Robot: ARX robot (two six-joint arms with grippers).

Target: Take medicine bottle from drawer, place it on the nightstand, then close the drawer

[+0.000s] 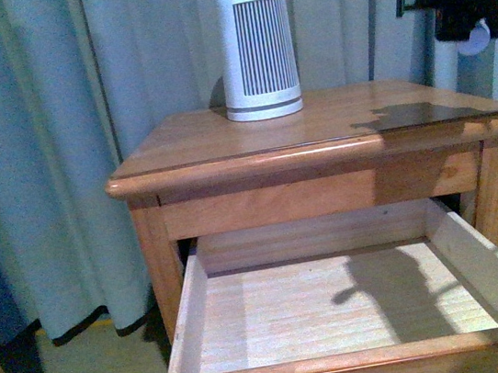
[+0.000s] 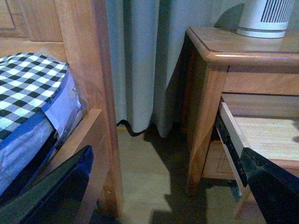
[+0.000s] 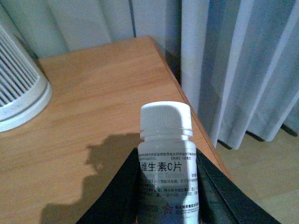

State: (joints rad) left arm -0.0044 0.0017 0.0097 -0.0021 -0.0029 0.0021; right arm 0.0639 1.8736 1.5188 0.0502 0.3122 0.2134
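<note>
Step in hand: I judge this to be the set-down. The small white plastic medicine bottle with a ribbed white cap (image 3: 166, 123) is out of the drawer and not yet on the table.
Right hand: my right hand (image 3: 166, 154) is clamped on the bottle's labelled body with its black fingers on either side. The cap stands proud of them.
Bottle position: it hangs tipped nearly on its side in the air over the right part of the small orange-brown wooden bedside table (image 1: 196, 138), near that edge. Its shadow falls on the wood.
Left hand: my left hand (image 2: 167, 154) is low beside the table with its fingers spread wide, and it has hold of nothing.
Drawer: the upper pale-wood drawer with an orange-brown front (image 1: 349, 367) is pulled well out, and its floor shows bare.
Doing it well: I'd bring the bottle inward from the edge and keep it apart from the large white ribbed cylindrical appliance (image 1: 256, 51). I'd lower it straight and upright and let go only once the base sits flat.
Risk: a tilted release near the edge could topple it to the floor.
Afterwards: lift straight up clear of the cap, then push the drawer shut.
</note>
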